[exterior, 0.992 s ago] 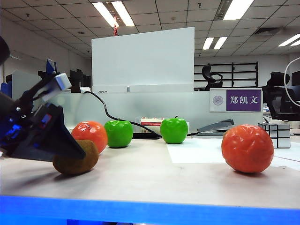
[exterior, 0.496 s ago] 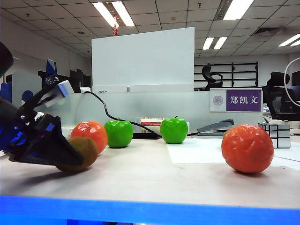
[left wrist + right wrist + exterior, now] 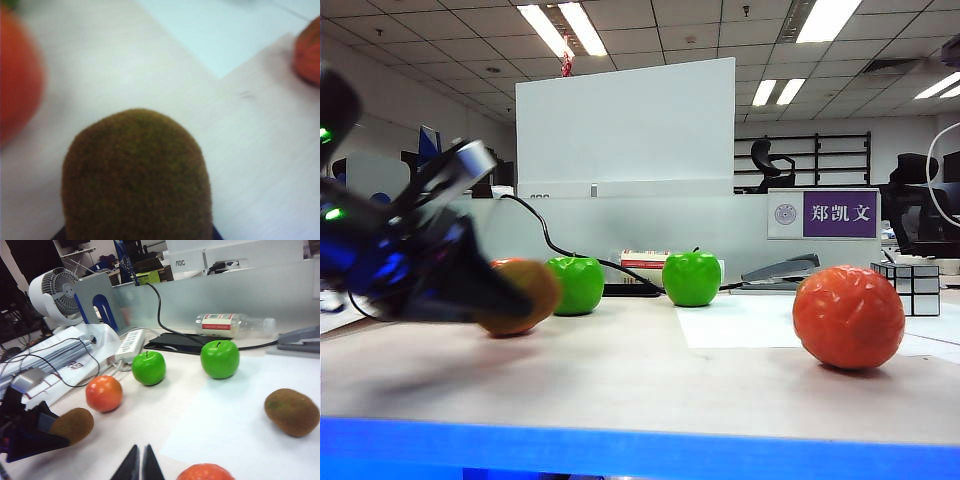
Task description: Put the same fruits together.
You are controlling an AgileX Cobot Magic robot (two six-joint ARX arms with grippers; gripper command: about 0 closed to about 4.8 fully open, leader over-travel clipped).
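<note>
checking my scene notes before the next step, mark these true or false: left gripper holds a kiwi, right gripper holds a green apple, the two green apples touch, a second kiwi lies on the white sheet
1. The left gripper holds a kiwi. True: the left gripper, at the left of the table, is closed on the held kiwi.
2. The right gripper holds a green apple. False: the right gripper is shut on nothing, its tips together near the front of the table.
3. The two green apples touch. False: the nearer green apple and the farther green apple stand apart with bare table between them.
4. A second kiwi lies on the white sheet. True: the second kiwi rests on the white sheet.
</note>
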